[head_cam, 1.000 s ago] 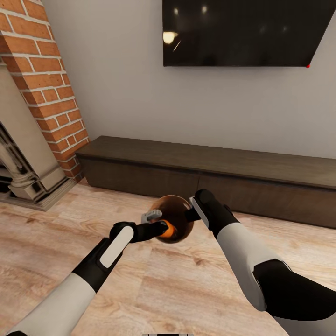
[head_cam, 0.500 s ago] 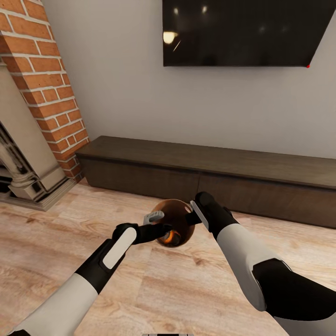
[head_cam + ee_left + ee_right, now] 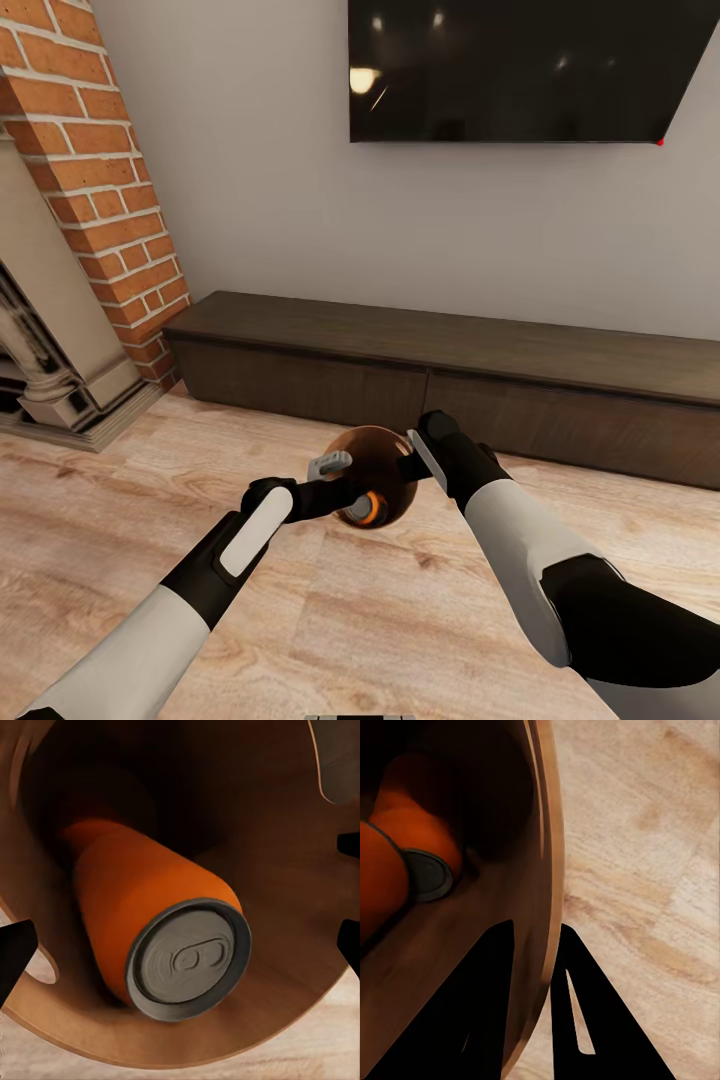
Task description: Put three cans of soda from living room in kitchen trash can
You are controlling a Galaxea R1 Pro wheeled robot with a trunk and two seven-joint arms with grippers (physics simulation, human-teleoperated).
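Left claw (image 3: pixel 340 478) sits open over the mouth of the bucket (image 3: pixel 385 455), fingers spread, nothing between them. The orange can (image 3: pixel 154 926) lies on its side inside the bucket, silver top facing the left wrist camera, resting on the inner wall. Right wrist view shows what looks like a second orange can (image 3: pixel 379 881) beside it, but that's too dark to confirm. No blue can visible.

Right claw (image 3: pixel 536 967) is clamped on the bucket rim (image 3: pixel 544 870), one finger inside the wall, one outside, holding the bucket tilted above the wood floor (image 3: pixel 120 500).

Progress, my read: at least one can is in, possibly two, so one or two are left. Fireplace (image 3: pixel 70 330) and TV (image 3: pixel 530 70) mean we're in the living room.

Versus a second ago: the can was between the left fingers at the bucket mouth; now it's released and lower inside. Left claw has stayed in nearly the same place; the bucket has barely moved.
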